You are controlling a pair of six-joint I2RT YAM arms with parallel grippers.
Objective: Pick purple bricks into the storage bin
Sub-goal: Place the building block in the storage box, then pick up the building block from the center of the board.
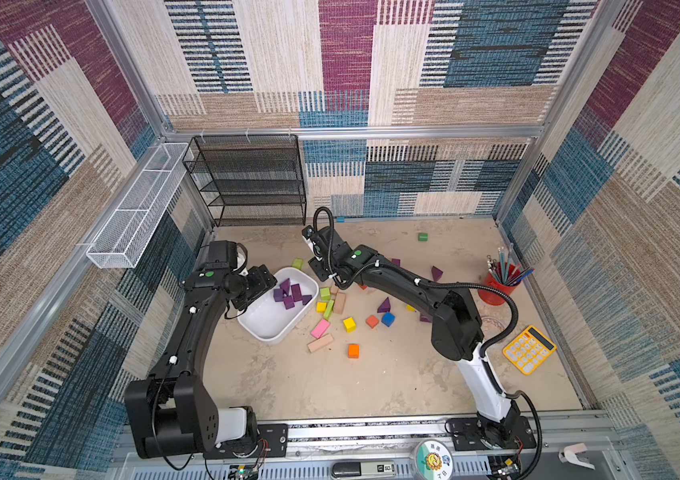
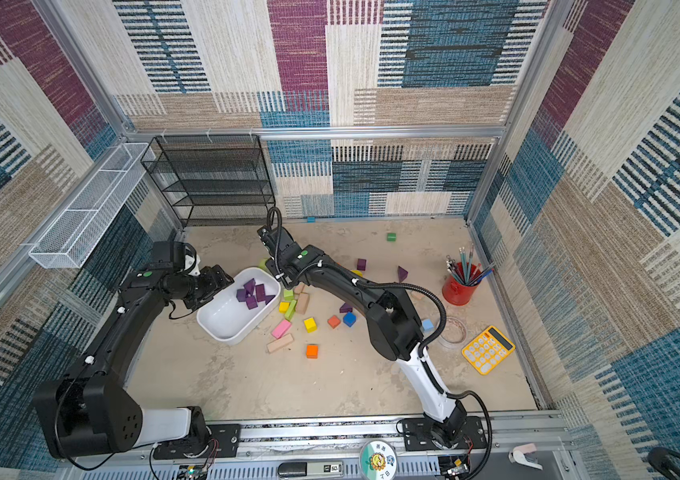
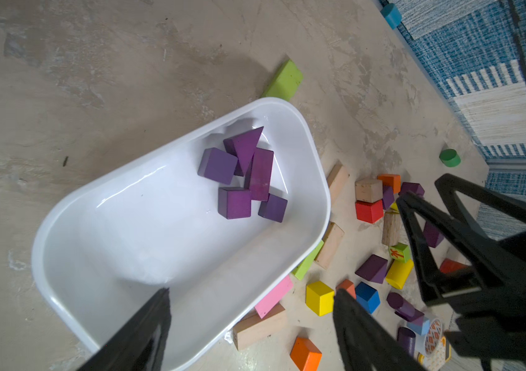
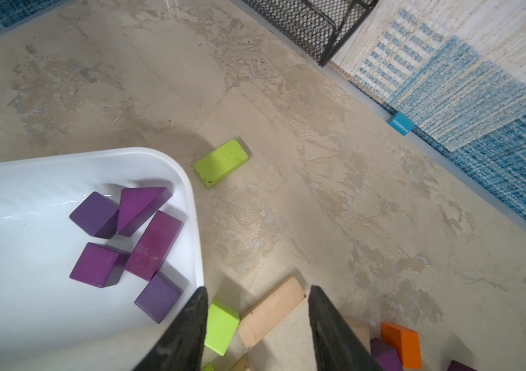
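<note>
My left fingers (image 3: 154, 327) stand apart, empty, over the storage bin (image 3: 110, 250) holding purple bricks (image 3: 234, 202); my right fingers (image 4: 187, 334), also apart and empty, hang just beside it.

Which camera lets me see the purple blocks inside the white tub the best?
The right wrist view: the five purple bricks in the storage bin look biggest there, with nothing covering them. The left wrist view shows all five too, smaller. In both top views they are just a tiny purple pile.
</note>
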